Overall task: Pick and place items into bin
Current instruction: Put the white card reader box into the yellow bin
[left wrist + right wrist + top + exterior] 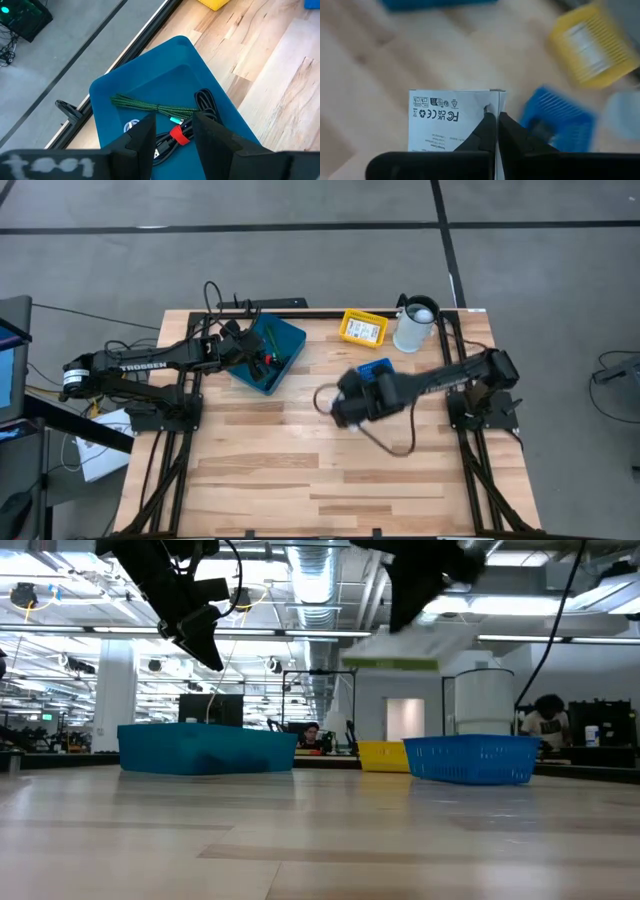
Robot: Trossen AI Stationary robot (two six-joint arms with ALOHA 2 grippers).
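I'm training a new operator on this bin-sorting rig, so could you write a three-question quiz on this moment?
1. True or false: the right pincer is shut on a white printed card.
2. Which container does the left pincer hover over? A) yellow basket B) teal bin C) blue basket
3. Fill in: inside the teal bin lie a green braided cord and a black cord with a ____ tie.

Key:
1. True; its dark fingers pinch the card's edge.
2. B; the yellow basket and blue basket stand elsewhere on the table.
3. Red.
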